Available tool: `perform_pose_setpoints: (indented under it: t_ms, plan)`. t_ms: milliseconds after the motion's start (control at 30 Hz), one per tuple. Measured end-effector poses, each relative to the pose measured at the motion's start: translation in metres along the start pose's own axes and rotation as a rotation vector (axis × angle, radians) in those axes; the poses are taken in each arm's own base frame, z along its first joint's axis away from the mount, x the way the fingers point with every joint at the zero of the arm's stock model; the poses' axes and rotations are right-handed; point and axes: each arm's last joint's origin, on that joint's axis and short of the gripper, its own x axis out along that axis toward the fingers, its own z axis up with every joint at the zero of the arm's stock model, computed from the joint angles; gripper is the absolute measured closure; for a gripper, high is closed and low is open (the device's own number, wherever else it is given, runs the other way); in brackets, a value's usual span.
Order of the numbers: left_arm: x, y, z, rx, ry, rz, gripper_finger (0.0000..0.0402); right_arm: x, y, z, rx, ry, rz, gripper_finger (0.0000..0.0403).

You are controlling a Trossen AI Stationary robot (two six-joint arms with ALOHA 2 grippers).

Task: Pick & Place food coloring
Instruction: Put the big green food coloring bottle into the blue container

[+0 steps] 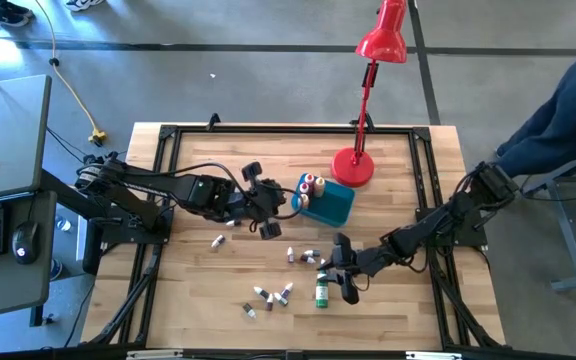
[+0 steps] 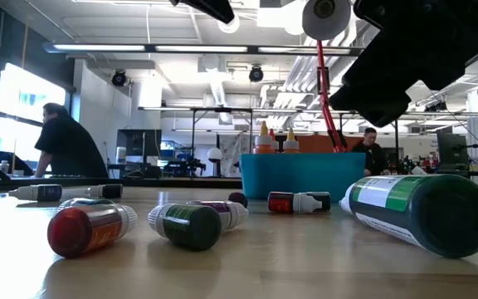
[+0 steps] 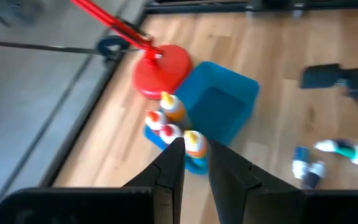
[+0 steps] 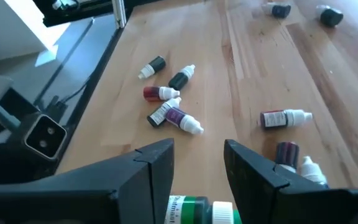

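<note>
Several small dropper bottles lie on their sides on the wooden table: a group near the front edge, a pair at mid-table, and a larger green bottle. Four bottles stand upright in one end of the teal tub. My left gripper hovers just left of the tub, open by a narrow gap and empty. My right gripper is open above the green bottle, without touching it.
A red desk lamp stands with its base right behind the tub, its head reaching past the far edge. A black metal frame runs around the table. A person sits beyond the right edge.
</note>
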Motion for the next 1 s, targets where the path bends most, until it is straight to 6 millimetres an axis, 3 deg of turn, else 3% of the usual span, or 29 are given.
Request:
perform_pose_setpoints:
  t_ms: [333,1000]
  plan:
    - [-0.0002,-0.0037,-0.0006,-0.007,0.024,-0.129,0.0339,0.0,-0.0002,0.0001,-0.048,0.0,-0.001,0.0269]
    - [-0.0003,-0.0038,-0.0007,-0.007,0.024,-0.132,0.0339,0.0,-0.0012,0.0006,-0.097,-0.015,-0.036,0.0269]
